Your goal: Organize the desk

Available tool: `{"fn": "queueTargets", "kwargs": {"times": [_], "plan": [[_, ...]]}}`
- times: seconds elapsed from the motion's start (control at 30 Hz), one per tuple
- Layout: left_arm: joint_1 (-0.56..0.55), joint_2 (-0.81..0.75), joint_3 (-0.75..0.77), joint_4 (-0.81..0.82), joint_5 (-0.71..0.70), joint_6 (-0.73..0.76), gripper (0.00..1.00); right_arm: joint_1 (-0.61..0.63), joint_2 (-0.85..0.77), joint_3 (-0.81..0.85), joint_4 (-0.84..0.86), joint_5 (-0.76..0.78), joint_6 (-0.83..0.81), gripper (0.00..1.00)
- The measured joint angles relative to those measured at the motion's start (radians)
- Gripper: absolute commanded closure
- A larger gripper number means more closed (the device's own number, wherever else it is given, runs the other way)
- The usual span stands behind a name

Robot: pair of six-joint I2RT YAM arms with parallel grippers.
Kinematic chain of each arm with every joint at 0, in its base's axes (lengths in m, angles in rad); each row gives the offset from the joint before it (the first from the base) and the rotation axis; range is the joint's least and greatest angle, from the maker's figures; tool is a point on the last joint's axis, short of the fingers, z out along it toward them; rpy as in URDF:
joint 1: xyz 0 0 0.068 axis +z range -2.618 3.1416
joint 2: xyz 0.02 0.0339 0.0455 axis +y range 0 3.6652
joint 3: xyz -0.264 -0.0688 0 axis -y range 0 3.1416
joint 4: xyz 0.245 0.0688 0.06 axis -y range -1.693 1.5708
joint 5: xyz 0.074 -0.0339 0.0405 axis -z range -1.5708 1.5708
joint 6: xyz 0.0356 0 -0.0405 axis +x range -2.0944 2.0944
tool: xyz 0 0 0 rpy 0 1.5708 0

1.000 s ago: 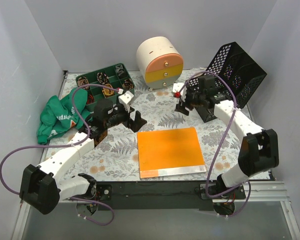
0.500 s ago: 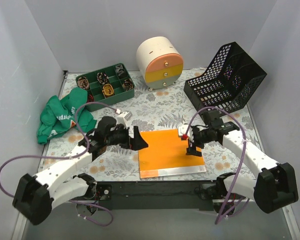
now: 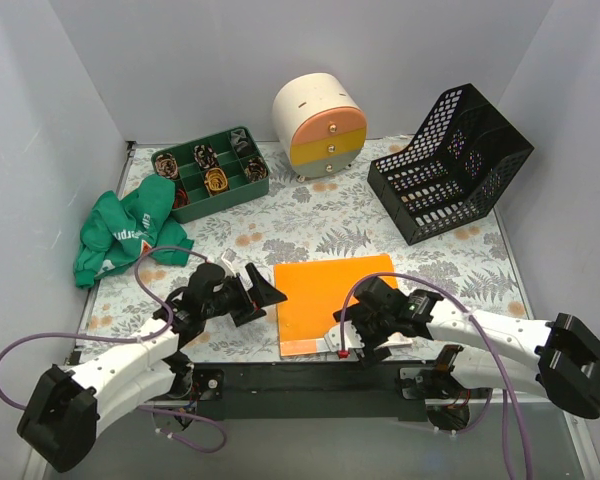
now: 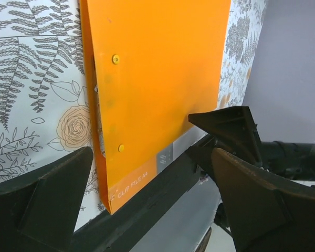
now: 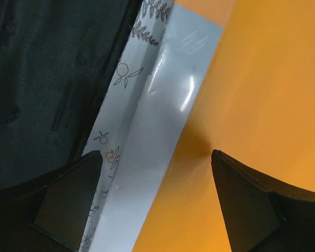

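Observation:
The desk point(image 3: 330, 220) is a fern-and-flower printed tabletop with a black front edge point(image 3: 310, 375). An orange folder point(image 3: 335, 295) lies flat near that edge. My left gripper point(image 3: 265, 292) is open and empty at the folder's left edge. In the left wrist view its gripper point(image 4: 152, 202) frames the folder's near corner point(image 4: 157, 79), labelled CLIP FILE A4. My right gripper point(image 3: 358, 335) is open and empty over the folder's front edge. In the right wrist view the gripper point(image 5: 157, 184) spans the folder's silver strip point(image 5: 163, 105), with one fingertip point(image 5: 268, 210) on the orange.
A green cloth point(image 3: 120, 230) lies at the left. A green compartment tray point(image 3: 210, 175) with small items, a round drawer unit point(image 3: 320, 125) and a black mesh rack point(image 3: 450, 160) stand along the back. Grey walls enclose the desk.
My right gripper has swung from beside the black rack across the folder to its front edge. My left gripper has come forward and down to the folder's left edge.

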Motion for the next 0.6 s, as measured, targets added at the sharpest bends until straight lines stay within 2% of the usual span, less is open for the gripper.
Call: {"fn": "queueTargets", "kwargs": {"times": [0.17,0.4,0.5,0.53,0.6], "plan": [[0.0,0.036,0.0,0.006,-0.018,-0.025,0.02,0.076,-0.01,-0.029,0.108,0.124,0.081,0.09],[0.0,0.188,0.019,0.008,-0.008,-0.019,0.02,0.087,-0.012,-0.047,0.198,0.232,0.122,0.17],[0.0,0.223,0.04,0.016,0.003,-0.007,0.02,0.088,-0.009,-0.054,0.216,0.248,0.122,0.28],[0.0,0.23,0.044,0.018,0.004,-0.003,0.02,0.088,-0.005,-0.056,0.223,0.253,0.12,0.37],[0.0,0.238,0.047,0.023,0.006,0.004,0.02,0.091,0.005,-0.056,0.229,0.258,0.115,0.46]]}}
